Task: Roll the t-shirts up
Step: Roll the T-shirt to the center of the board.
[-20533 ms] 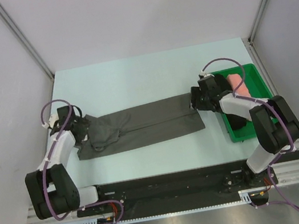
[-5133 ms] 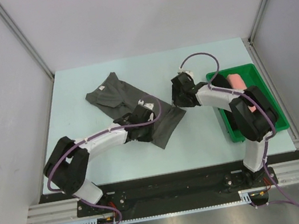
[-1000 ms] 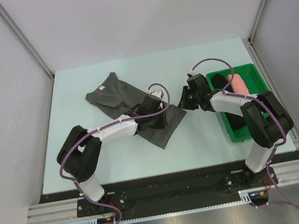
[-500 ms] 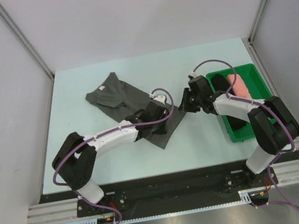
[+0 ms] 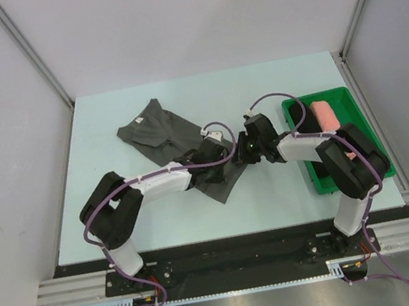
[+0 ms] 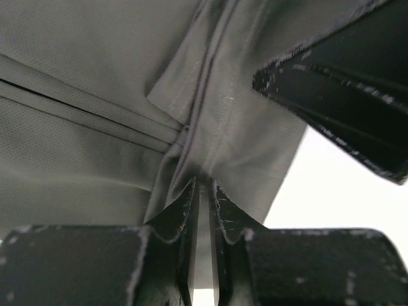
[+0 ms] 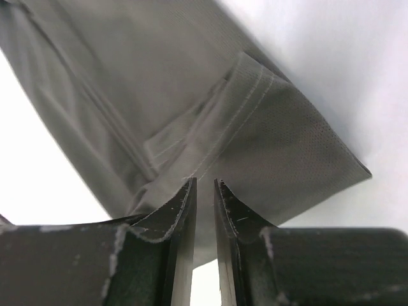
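A dark charcoal grey t-shirt (image 5: 156, 126) lies folded into a long strip, running diagonally from the far left toward the table's middle. My left gripper (image 5: 220, 152) is at the strip's near right end. In the left wrist view the left gripper (image 6: 204, 185) is shut on a raised fold of the grey t-shirt (image 6: 95, 76). My right gripper (image 5: 244, 151) meets the same end from the right. In the right wrist view the right gripper (image 7: 204, 183) is shut over the t-shirt, in from the hem corner. A rolled salmon pink t-shirt (image 5: 324, 112) lies in the tray. I can partly make out the black one behind the right arm.
The green plastic tray (image 5: 336, 92) stands at the right edge of the table, with the right arm stretched across its near left side. One finger of the right gripper (image 6: 344, 121) shows close by in the left wrist view. Grey walls enclose the table.
The right gripper has moved left from beside the tray onto the shirt's right end. The left gripper's jaws have narrowed on the fabric. The shirt has swung from straight across the table to a diagonal.
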You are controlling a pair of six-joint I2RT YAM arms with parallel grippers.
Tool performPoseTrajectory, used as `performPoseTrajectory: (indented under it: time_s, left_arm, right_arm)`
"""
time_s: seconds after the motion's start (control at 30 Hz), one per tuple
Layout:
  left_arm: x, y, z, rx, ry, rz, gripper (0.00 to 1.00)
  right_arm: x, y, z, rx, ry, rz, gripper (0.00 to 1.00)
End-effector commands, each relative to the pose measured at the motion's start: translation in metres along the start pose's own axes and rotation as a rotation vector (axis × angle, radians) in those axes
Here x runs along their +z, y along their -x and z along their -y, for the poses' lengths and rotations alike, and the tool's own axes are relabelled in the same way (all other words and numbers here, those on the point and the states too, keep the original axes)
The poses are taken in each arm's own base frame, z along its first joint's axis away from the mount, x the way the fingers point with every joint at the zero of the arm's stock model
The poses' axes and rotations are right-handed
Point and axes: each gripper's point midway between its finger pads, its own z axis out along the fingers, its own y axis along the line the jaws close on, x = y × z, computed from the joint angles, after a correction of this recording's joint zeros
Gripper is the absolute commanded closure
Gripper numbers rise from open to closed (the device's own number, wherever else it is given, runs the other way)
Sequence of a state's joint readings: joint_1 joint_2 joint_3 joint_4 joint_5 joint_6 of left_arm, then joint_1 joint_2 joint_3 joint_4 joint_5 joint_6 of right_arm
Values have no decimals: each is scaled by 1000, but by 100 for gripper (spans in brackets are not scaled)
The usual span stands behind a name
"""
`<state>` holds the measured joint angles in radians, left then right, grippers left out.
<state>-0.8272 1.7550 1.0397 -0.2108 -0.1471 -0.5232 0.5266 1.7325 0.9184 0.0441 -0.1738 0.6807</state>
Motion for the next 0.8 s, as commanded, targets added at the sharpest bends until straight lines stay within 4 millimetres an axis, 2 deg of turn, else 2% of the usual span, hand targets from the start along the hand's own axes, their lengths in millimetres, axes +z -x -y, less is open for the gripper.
performPoseTrajectory:
  time_s: [0.0,0.1,0.2,0.3,0.37,0.47,0.53,0.67,0.77]
  left_arm:
    - [10,-2,-12,-11,26,7,85]
    - [13,-10,-16,6,30,-14,86]
    - [12,-14,-18,15,31,-26,87]
    - [2,-6,-16,25,19,-2,84]
    - [-12,6,-12,30,3,38,75]
    - [-36,17,-7,63,-3,79,64]
    - [-46,12,-2,101,6,73,60]
    - [-56,-4,12,138,11,47,50]
    - [-59,-23,28,171,-7,21,47]
  right_arm:
    - [13,-4,6,14,3,-14,80]
    - [13,-4,20,23,-33,-17,80]
    - [10,2,21,23,-32,-2,80]
    - [1,13,16,24,-10,24,78]
    - [-9,23,10,20,3,52,75]
    - [-24,36,16,23,-14,81,68]
    - [-31,46,22,29,-25,105,65]
    - [-46,52,34,42,-53,123,55]
    - [-49,49,45,53,-71,122,55]
